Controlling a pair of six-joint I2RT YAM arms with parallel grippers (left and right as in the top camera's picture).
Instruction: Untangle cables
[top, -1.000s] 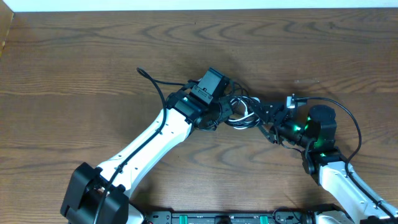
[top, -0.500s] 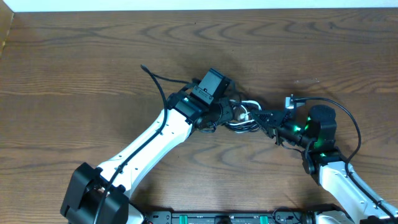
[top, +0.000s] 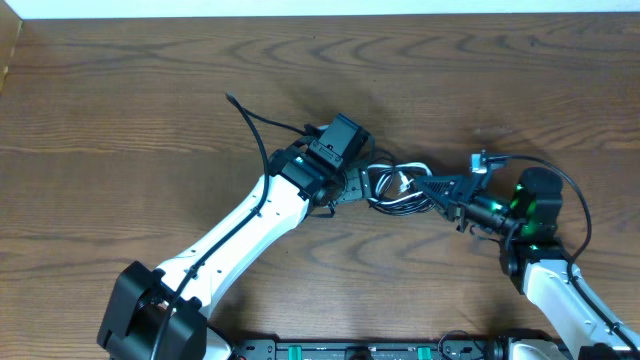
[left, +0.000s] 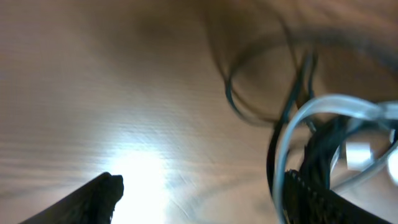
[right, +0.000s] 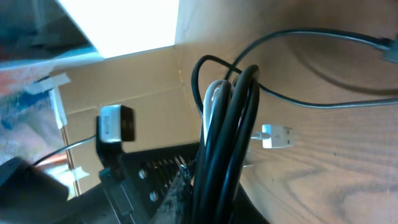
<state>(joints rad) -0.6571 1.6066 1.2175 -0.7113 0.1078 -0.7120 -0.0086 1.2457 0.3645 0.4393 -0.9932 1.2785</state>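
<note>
**Item:** cables (top: 398, 188), one tangled bundle held above the table (top: 120, 80), near its middle and between the two arms.

**Composition:**
- Black cords (right: 233, 143): thin, round and smooth-sheathed with a dull sheen. Several strands run side by side in loops.
- White cord (right: 214, 99): glossy, threaded in among the black strands.
- White plug (right: 277, 135): flat, metal-tipped, sticking out sideways from the bundle.
- Black tail (top: 247, 118): runs free toward the upper left and ends in a small plug.

**Hold:**
- Right fingers (top: 437, 188): clenched on the right side of the bundle, with the black strands passing between them.
- Left fingers (top: 352, 186): released and spread wide. The bundle lies just beside one of them. The left wrist view is blurred, but nothing appears to sit between them.

**Change:**
- A second ago the roles were reversed, with the left fingers clamped on the bundle and the right fingers spread.
- The grip has passed from left to right.
- The bundle has been drawn slightly rightward with the right arm, and its loops are stretched longer.
- The free tail has shifted a little.

**Meaning for the task (judgement):**
- The handover looks complete, but no cord is separated yet.
- The left fingers are now free to take a single strand, probably the white cord or the free tail, and draw it against the right-hand hold.

**Surface:** the table is brown wood grain, matte, with a bright patch of glare in the left wrist view.
</note>
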